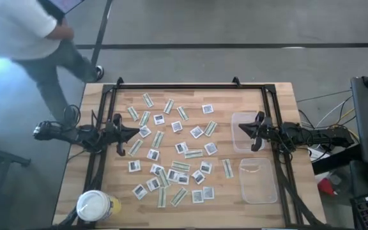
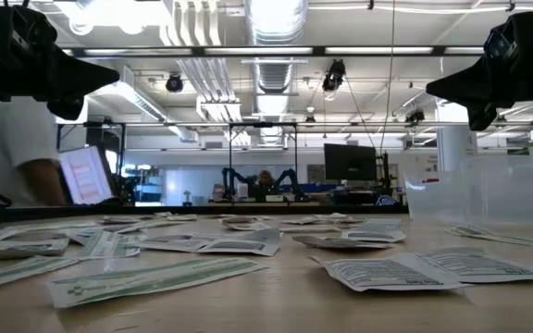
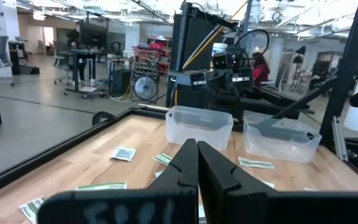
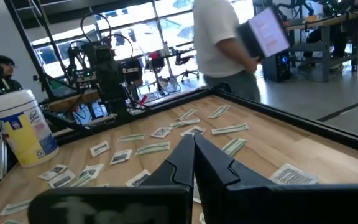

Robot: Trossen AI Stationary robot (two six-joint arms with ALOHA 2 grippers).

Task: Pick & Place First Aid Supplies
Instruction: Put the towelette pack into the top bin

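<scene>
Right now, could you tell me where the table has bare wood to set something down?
Bare wood lies along the far edge of the table and in the strip between the packets and the two clear tubs. The middle is crowded with packets; the white-lidded jar fills the near-left corner.

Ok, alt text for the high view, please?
Dozens of first aid packets lie scattered across a wooden table. The shut left gripper and right gripper hover at opposite sides, by two empty clear tubs and a white-lidded jar.
</scene>
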